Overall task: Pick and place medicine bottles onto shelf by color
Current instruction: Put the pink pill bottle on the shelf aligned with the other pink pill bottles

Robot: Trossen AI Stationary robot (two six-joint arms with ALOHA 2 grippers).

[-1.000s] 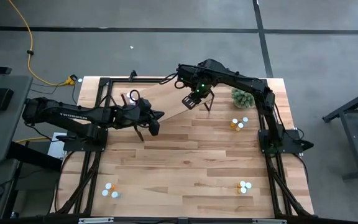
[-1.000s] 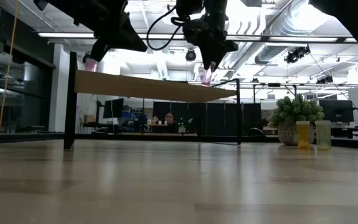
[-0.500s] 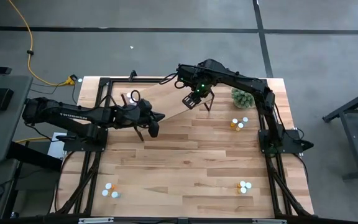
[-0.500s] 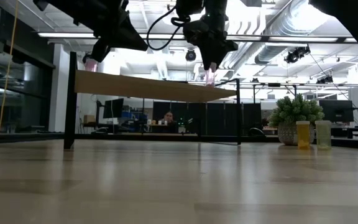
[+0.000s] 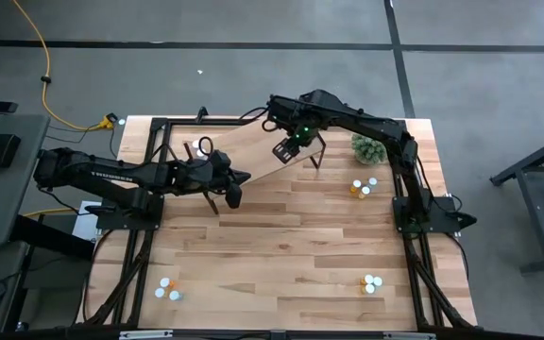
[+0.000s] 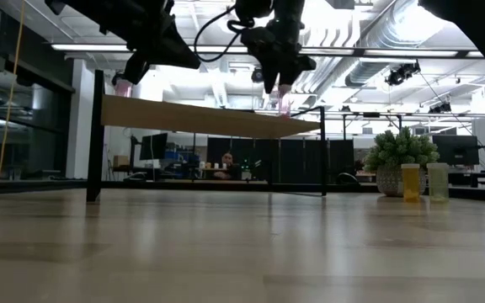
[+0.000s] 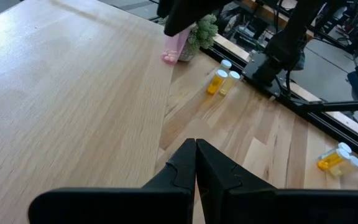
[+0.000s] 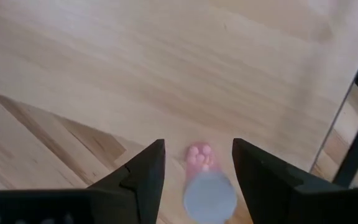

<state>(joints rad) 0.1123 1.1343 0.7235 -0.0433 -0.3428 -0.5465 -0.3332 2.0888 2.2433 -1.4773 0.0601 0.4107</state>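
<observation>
**Right wrist view: pink bottle stands free between parted fingers**

Right wrist view looks down on a pink bottle with a pale cap, standing upright on the shelf; the right gripper has its fingers spread to either side of it, with gaps showing on both sides. From overhead, that gripper hangs over the shelf's right end, near a black leg. The left gripper sits at the shelf's near edge, left of centre, fingers pressed together and empty. Off the shelf, orange and yellow bottles stand right of it beside the green plant. More bottles cluster near right, and others near left.
</observation>
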